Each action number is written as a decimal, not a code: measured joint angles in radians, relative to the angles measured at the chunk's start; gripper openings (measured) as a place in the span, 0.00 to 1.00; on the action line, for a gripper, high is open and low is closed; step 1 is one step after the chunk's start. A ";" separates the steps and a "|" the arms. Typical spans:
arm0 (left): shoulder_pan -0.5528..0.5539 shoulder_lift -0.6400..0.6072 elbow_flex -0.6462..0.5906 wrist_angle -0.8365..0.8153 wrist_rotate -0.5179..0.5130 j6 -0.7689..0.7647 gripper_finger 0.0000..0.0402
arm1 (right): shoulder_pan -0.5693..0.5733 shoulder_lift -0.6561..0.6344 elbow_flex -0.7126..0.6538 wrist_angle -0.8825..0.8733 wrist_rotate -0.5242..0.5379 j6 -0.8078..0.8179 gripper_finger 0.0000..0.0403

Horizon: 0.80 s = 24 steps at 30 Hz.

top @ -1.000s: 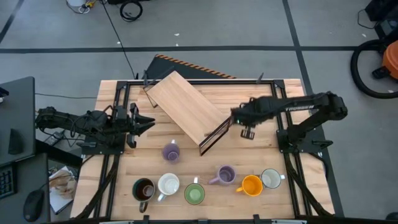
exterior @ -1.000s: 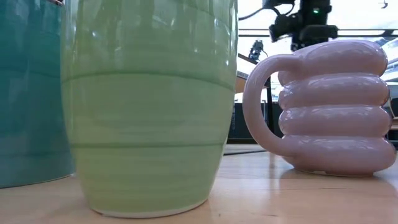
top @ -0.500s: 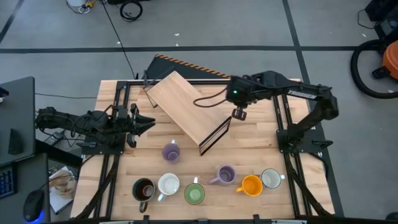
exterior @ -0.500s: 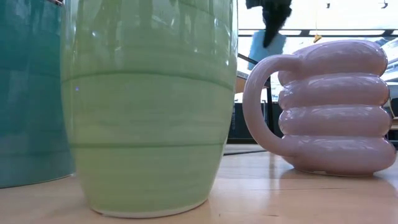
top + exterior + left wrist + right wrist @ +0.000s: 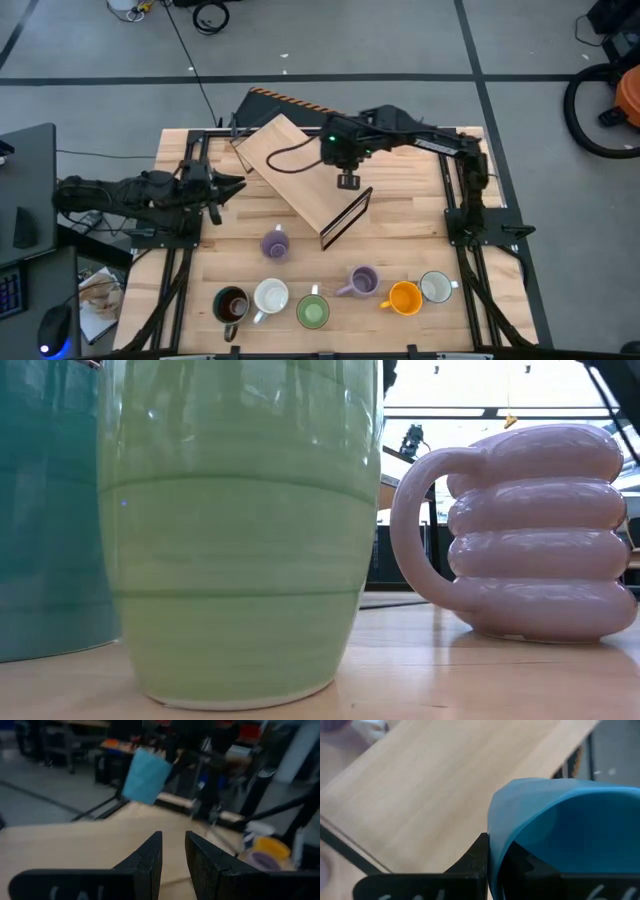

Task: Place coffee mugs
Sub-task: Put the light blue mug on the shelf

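My right gripper (image 5: 347,182) hangs over the slanted wooden box (image 5: 300,165), shut on the blue mug (image 5: 570,830), which also shows in the left wrist view as the blue mug (image 5: 145,776) in the air. Seven mugs stand along the near half of the table, six of them on their bases. They are an upside-down lilac one (image 5: 275,243), dark brown (image 5: 231,305), white (image 5: 270,297), green (image 5: 312,312), a second lilac (image 5: 360,282), orange (image 5: 404,298) and a second white (image 5: 436,288). My left gripper (image 5: 238,187) waits at the table's left, its fingers a narrow gap apart (image 5: 174,842). My right gripper pinches the blue mug's wall at the rim (image 5: 492,827), with one finger (image 5: 475,857) outside and the other inside the hollow. It comes from above. The mug is lifted clear and hangs tilted below the fingers, over the wooden box.
The wooden box lies at an angle across the table's middle and far part, with its dark open side (image 5: 346,215) facing the near right. The low view is filled by the green mug (image 5: 240,530), a ridged lilac mug (image 5: 530,530) and a teal wall (image 5: 50,510). Bare tabletop (image 5: 420,230) lies to the right of the box.
My right arm has swung from the table's right side toward the left and slightly toward the far edge. It has carried the blue mug through the air from beside the box's open end to above its top panel. My left arm has shifted its pose a little.
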 joint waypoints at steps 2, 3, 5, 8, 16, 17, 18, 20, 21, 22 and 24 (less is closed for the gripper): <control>0.004 0.009 0.022 -0.048 0.000 -0.004 0.22 | -0.002 0.038 0.037 -0.051 -0.018 -0.004 0.08; 0.004 0.012 0.029 -0.058 0.000 -0.004 0.22 | -0.002 0.056 0.053 -0.080 -0.018 -0.005 0.08; 0.004 0.012 0.032 -0.071 0.000 -0.005 0.22 | 0.002 0.084 0.078 -0.131 -0.023 -0.006 0.08; 0.004 0.012 0.033 -0.068 0.000 -0.006 0.22 | 0.016 0.103 0.091 -0.130 -0.072 0.007 0.08; 0.004 0.013 0.033 -0.068 0.000 -0.021 0.22 | 0.027 0.103 0.091 -0.134 -0.185 0.086 0.08; 0.004 0.013 0.033 -0.068 0.000 -0.021 0.22 | 0.027 0.103 0.091 -0.134 -0.184 0.090 0.08; 0.004 0.013 0.033 -0.068 0.000 -0.021 0.22 | 0.027 0.103 0.091 -0.133 -0.182 0.092 0.08; 0.004 0.013 0.033 -0.068 0.000 -0.021 0.22 | 0.027 0.103 0.091 -0.134 -0.184 0.097 0.08; 0.004 0.013 0.033 -0.068 0.000 -0.021 0.22 | 0.027 0.103 0.091 -0.133 -0.185 0.099 0.08; 0.004 0.013 0.033 -0.068 0.000 -0.021 0.22 | 0.027 0.103 0.091 -0.133 -0.186 0.101 0.08; 0.004 0.013 0.033 -0.068 0.000 -0.021 0.22 | 0.027 0.103 0.084 -0.132 -0.189 0.102 0.08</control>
